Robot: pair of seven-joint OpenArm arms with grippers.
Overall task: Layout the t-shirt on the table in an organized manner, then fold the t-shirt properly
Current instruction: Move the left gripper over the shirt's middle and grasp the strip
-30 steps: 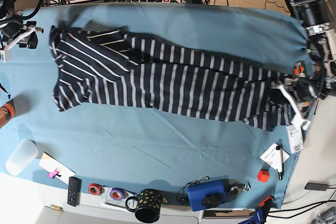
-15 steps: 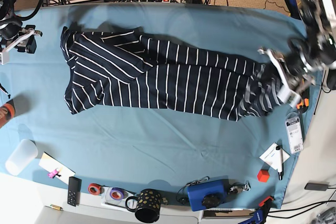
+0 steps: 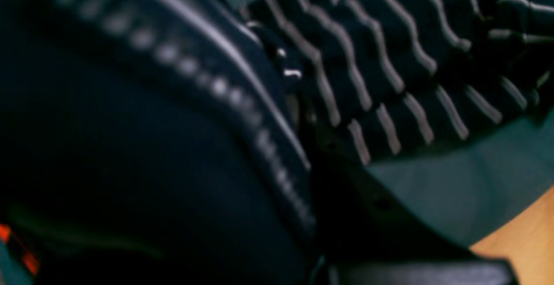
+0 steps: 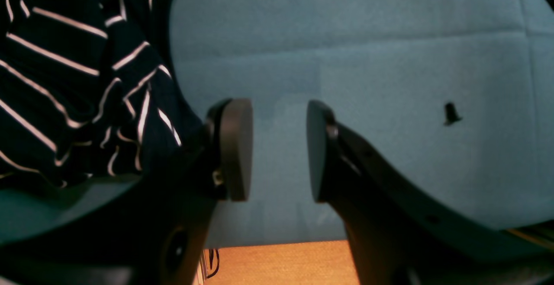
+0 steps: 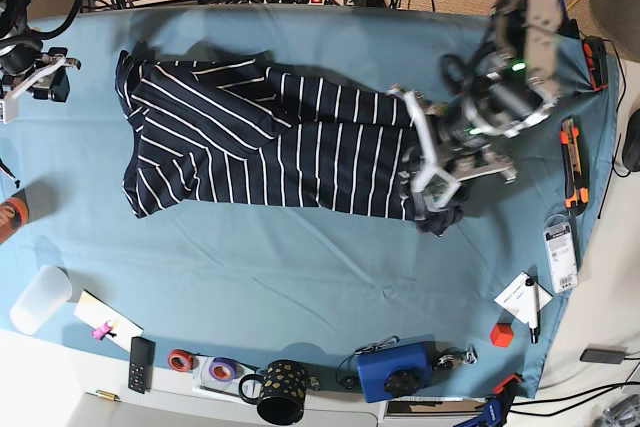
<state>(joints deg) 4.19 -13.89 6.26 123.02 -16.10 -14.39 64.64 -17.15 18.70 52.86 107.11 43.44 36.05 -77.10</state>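
Folding the t-shirt (image 5: 280, 142) w/ left gripper (image 5: 432, 179) pinching its hem above the table (image 5: 300, 267) middle, right gripper (image 4: 279, 148) spread, idle at far-left edge; next: lay hem toward collar, release.

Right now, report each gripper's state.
Left gripper: shut on the striped t-shirt, holding its bunched end above the table.
Right gripper: open, holding nothing.

T-shirt (image 5: 270, 147): we see navy fabric with thin white stripes, stretched lengthwise across the table's far half, one end bunched and lifted off the table.
Table (image 5: 300, 267): we see smooth teal cloth under the shirt.
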